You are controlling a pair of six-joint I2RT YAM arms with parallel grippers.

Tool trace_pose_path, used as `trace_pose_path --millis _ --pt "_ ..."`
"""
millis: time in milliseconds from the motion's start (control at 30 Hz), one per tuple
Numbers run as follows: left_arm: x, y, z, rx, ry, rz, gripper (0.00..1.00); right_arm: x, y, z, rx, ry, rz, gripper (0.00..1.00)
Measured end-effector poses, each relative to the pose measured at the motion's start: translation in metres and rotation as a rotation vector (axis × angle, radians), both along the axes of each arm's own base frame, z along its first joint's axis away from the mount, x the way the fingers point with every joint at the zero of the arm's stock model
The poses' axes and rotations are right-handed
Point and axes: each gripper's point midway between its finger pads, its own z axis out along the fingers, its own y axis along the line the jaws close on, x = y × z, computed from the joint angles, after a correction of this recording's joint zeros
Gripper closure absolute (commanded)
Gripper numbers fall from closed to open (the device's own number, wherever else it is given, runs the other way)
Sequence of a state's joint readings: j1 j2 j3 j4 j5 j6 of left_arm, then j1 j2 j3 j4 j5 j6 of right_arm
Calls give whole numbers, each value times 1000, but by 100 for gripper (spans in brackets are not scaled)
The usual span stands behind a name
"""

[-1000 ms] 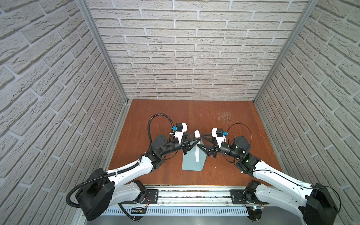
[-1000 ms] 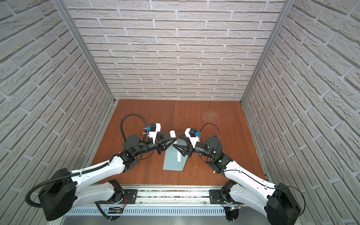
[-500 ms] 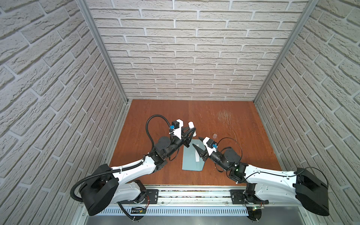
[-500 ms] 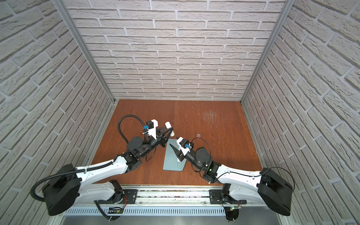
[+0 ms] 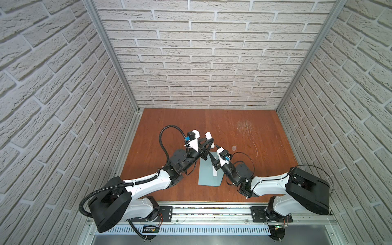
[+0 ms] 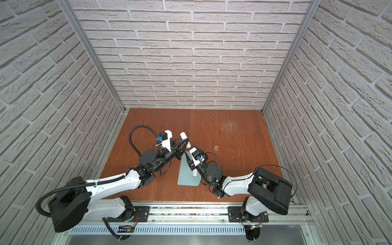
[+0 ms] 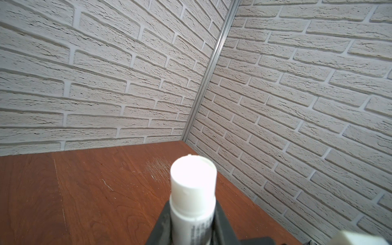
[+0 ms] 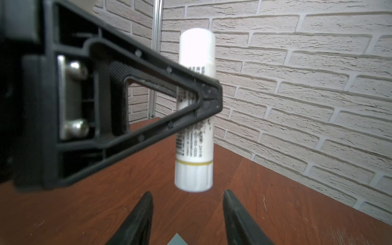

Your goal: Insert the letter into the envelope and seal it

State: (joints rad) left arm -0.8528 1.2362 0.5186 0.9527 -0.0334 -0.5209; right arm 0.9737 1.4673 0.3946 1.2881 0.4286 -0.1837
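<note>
Tabletop (image 5: 148, 148): reddish-brown wood, bare but for a few small things; at its near edge a metal rail (image 5: 212, 212) carries both arm bases
Envelope (image 5: 205, 175) (image 6: 185, 176): blue-grey, flat on the wood between the two arms in both top views, long side running away from the rail, pointed end towards the grippers; it lies close in, likely so that both arms can reach it
White strip (image 5: 214, 170): narrow, lying along the envelope; whether it belongs to the flap or to something tucked inside I cannot tell
Letter: no pinkish card shows anywhere; my guess is that it already sits inside the envelope, so sealing is what remains
Right gripper (image 8: 188, 194): just beyond the envelope's point, jaws spread clearly wider than the stick and touching nothing; they sit right under the stick's lower end, probably to take or turn its base
Left gripper (image 5: 209, 141): clamped round the middle of the white stick, lifted off the wood
White stick (image 8: 194, 148): upright, printed label, yellow band near its lower end; both ends are left free, which suits a handover or a twist
Clear round piece (image 5: 234, 147): alone on the wood beyond the grippers, on the right arm's side, perhaps the stick's cap
Scuffed patch (image 5: 245, 127): pale scratches farther back
Walls (image 5: 201, 63): whitish brick pattern on three sides, with metal corner posts (image 7: 210, 70)
</note>
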Motion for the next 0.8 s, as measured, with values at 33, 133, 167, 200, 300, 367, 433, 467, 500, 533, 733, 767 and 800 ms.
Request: trace_pose_path --millis 33,133,167,200,300,367,433,467,500,533,733,767,800 --pt "0 0 -1 1 1 0 100 1 0 4 8 -10 -4 48" --pt "1 -1 -2 0 7 -1 100 2 0 14 30 -31 -14 51" --pt "1 -2 -3 1 9 -2 100 3 0 17 35 -36 -16 53" --pt "1 -2 -4 2 11 -2 100 3 1 19 38 -39 -17 54" --pt "2 -3 -7 6 15 -2 100 5 1 22 44 -43 -21 56" --pt "2 -3 -7 3 17 -3 100 5 2 20 41 -40 -23 56" --pt "2 -4 -8 3 20 -6 100 7 3 17 33 -34 -25 56" --pt "2 -4 -8 3 20 -7 100 7 4 15 26 -28 -26 56" --pt "2 -4 -8 2 20 -7 100 8 4 13 22 -23 -26 55" --pt "2 -4 -7 2 19 -8 100 9 5 11 17 -18 -29 56" --pt "1 -5 -7 2 19 -14 100 11 4 5 3 -2 -41 65" --pt "1 -5 -7 2 19 -15 100 11 4 5 0 0 -42 66" --pt "1 -5 -7 3 20 -15 100 11 4 4 -1 1 -44 67"
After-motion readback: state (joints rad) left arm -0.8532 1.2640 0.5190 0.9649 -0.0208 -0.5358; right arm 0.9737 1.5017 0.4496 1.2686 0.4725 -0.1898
